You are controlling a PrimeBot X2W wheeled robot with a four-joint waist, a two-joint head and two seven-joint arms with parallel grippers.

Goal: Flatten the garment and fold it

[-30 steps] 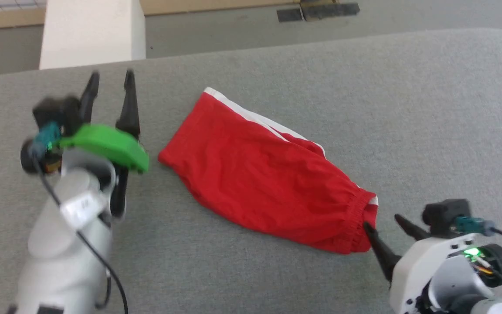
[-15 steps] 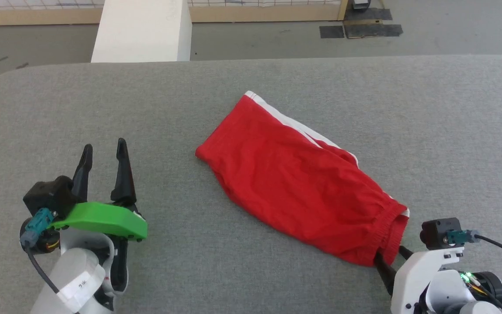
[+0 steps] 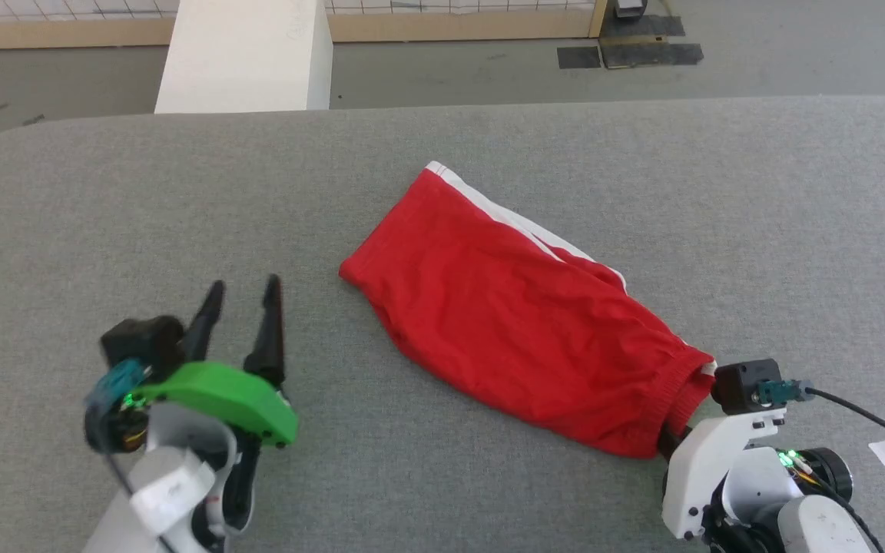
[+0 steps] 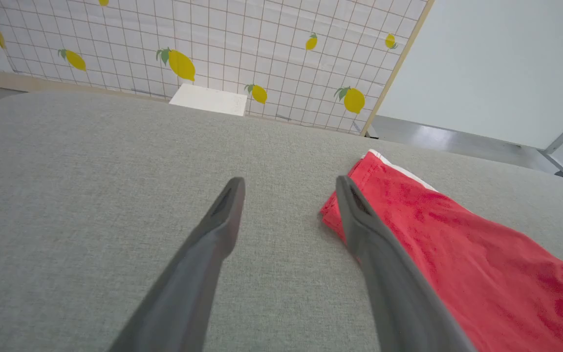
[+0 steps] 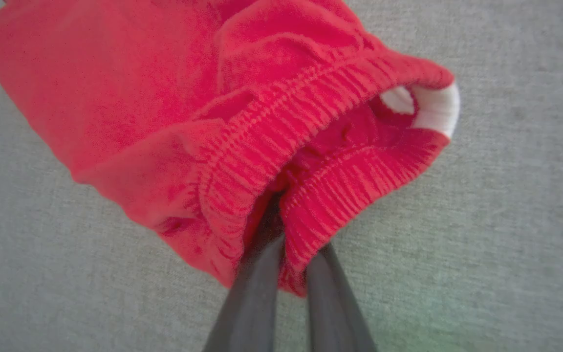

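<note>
- The right gripper [image 5: 291,274] has its fingers drawn narrow. One is slipped inside the mouth of the waistband [image 5: 271,132], the other sits outside it, and a layer of elastic is pinched between them.
- First risk: that bite looks thin and seems to catch one layer only. A tug could open the shorts [image 3: 519,322] like a bag instead of spreading them, or the elastic could slide out of the pinch.
- The left gripper [image 3: 243,284] has its fingers spread wide and holds nothing. It is poised over the grey table [image 3: 488,138], near the leg-hem end of the shorts.
- The shorts lie slantwise mid-table, doubled over. The hem is at the far left, the waistband at the near right, and the white stripe [image 3: 504,219] runs along the far edge.
- Second risk: with nothing pinning the hem end, a pull from the right could drag the whole piece across the cloth-covered top. The creases would bunch rather than flatten.
- Hidden: the right fingertips are buried in red fabric, so how deep they reach is unclear.
- How the under layer lies beneath the top one cannot be told.
- The left gripper's height above the table is hard to judge, but neither finger brushes the hem corner.
</note>
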